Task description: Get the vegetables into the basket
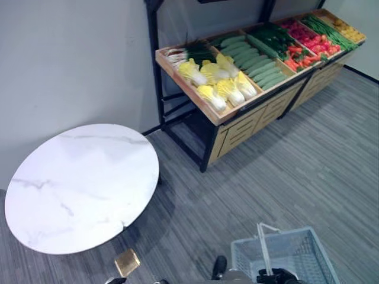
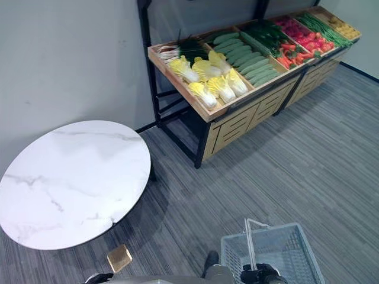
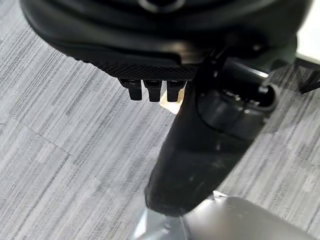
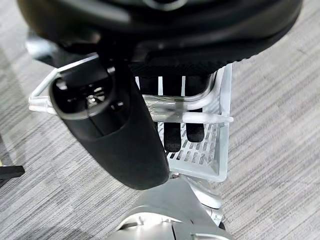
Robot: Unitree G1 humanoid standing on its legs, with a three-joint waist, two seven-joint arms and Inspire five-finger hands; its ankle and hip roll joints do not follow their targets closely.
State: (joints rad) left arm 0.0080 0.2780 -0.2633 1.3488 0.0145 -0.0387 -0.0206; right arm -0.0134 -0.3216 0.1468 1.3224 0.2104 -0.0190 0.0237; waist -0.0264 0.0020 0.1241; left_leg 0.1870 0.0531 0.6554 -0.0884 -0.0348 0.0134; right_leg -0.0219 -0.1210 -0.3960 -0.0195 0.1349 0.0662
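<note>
The right hand's fingers (image 4: 180,134) are curling over the pale handle wires of the basket (image 4: 210,150), so that hand (image 2: 260,276) is carrying it low at the robot's right side, above the grey ribbed carpet (image 1: 284,177). The left hand (image 3: 200,150) is hanging idle over the same carpet, its short dark fingers (image 3: 150,91) spread open and gripping nothing. The basket is a light blue-grey plastic lattice with thin wire handles, and it is looking empty. The vegetables are lying well apart from it, on the slanted wooden rack (image 1: 237,121) against the wall: pale yellow cabbages (image 1: 220,84) in the nearest bin, then long smooth green cucumbers (image 1: 254,59), darker greens, red peppers (image 1: 308,44) and green beans further along. A round white marbled surface (image 1: 83,183) is standing between the robot and the wall on the left, with a small gold square object (image 1: 127,262) on the floor near its edge. The thin handles could slip or twist in a loose hold, swinging the basket and tipping it once loaded; smooth cucumbers may also roll off the sloped rack if nudged.
</note>
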